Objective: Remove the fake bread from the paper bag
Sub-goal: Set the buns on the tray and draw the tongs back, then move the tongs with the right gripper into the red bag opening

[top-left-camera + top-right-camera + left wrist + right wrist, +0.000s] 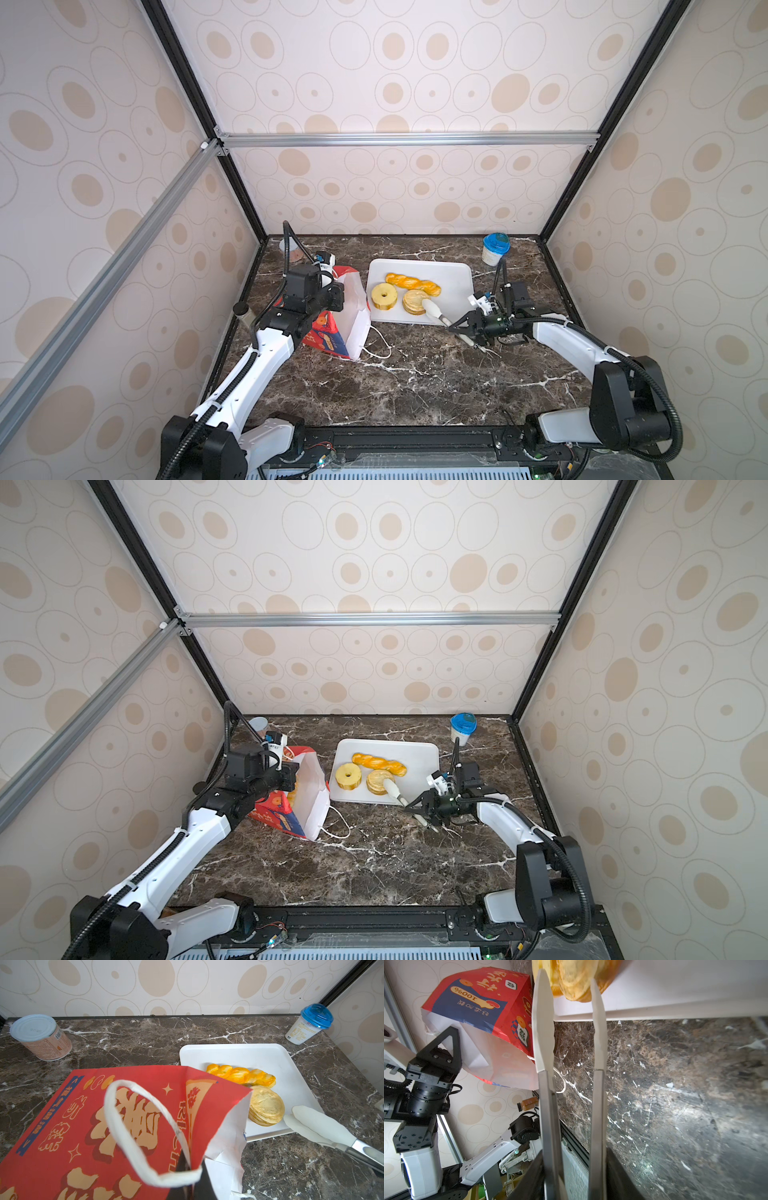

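Down front, nearest the lens, sit the shoulder ends of the left arm [266, 438] and right arm [569, 428], and past them the dark marble table [415, 386] fills the floor. Next biggest is the paper bag [354, 316], red outside with its white inside showing. It's tipped over on the left, and the left gripper [337, 297] is clamped tight on its rim, holding the mouth agape. Just beside it lies the white tray [455, 272], where three pieces of the fake bread [409, 283] are parked. The twisted braid [379, 763] is at the back, with the ring [348, 776] and the flat round bun [374, 780] in front, all bunched close. Whatever else is in the bag can't be made out. The right gripper [460, 330] squeezes the handles of a pair of tongs [548, 1095]. The tongs are sprung open, white tips parted at the bun's edge, not pinching anything as far as anyone can tell. By the looks of it, these breads are light, squishy toy stuff with a slick skin. A gentle pinch across the middle should do, not at a tapered end where a piece could squirt out. The bag is thin paper and will likely crumple, so the rim seems the sensible place to hold it.
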Robot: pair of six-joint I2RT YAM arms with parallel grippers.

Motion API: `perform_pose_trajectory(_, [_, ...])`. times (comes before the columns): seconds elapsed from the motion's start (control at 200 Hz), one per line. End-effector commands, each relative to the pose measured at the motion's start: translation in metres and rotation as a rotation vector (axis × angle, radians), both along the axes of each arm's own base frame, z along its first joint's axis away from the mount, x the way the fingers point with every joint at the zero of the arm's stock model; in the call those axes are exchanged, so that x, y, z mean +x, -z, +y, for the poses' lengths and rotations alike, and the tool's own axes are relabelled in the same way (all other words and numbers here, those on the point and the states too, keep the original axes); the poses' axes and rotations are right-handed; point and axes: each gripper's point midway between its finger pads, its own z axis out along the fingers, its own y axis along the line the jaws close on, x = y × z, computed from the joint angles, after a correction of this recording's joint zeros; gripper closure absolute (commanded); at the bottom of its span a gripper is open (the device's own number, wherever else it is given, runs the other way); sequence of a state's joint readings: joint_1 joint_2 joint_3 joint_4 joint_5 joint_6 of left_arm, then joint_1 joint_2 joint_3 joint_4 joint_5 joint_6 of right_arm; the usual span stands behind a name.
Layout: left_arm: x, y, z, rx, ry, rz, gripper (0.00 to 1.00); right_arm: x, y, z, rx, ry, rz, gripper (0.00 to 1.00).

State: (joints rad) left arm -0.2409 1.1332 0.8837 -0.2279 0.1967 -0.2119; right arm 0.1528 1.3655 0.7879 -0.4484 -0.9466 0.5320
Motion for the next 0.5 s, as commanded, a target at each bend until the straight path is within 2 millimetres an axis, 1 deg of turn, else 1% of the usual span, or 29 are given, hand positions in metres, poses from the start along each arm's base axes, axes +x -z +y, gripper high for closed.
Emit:
perform_pose_trajectory(0.0, [0.0,-0.025,-0.005,-0.007,0.046,-0.065,1.0,-0.004,-0.012,0.0,0.024,-0.009,-0.007,0.57])
perform_pose_trajectory(0.13, [-0.005,-0.023,-0.012,-0.013,0.087,-0.063,1.0,-0.01,-0.034,0.007,0.044,-0.04,-0.034,0.57])
perform_pose_trajectory(0.175, [-0.008,-0.022,-0.016,-0.015,0.112,-0.063,1.0,-0.014,-0.045,0.012,0.058,-0.06,-0.049,0.58])
perform_pose_trajectory(0.23, [-0.012,-0.02,-0.022,-0.015,0.146,-0.06,1.0,-0.023,-0.06,0.024,0.08,-0.098,-0.068,0.58])
perform_pose_trajectory(0.285, [-0.016,-0.018,-0.027,0.002,0.171,-0.058,1.0,-0.033,-0.074,0.034,0.098,-0.131,-0.079,0.58])
perform_pose_trajectory(0.31, [-0.018,-0.017,-0.029,0.011,0.183,-0.056,1.0,-0.043,-0.081,0.044,0.108,-0.169,-0.084,0.58])
perform_pose_trajectory(0.375, [-0.024,-0.012,-0.034,0.045,0.222,-0.057,1.0,-0.06,-0.093,0.057,0.128,-0.214,-0.089,0.58])
perform_pose_trajectory(0.455, [-0.032,-0.009,-0.039,0.071,0.259,-0.07,1.0,-0.081,-0.102,0.07,0.141,-0.262,-0.085,0.59])
perform_pose_trajectory(0.495, [-0.035,-0.007,-0.041,0.077,0.272,-0.072,1.0,-0.089,-0.103,0.076,0.14,-0.275,-0.08,0.58])
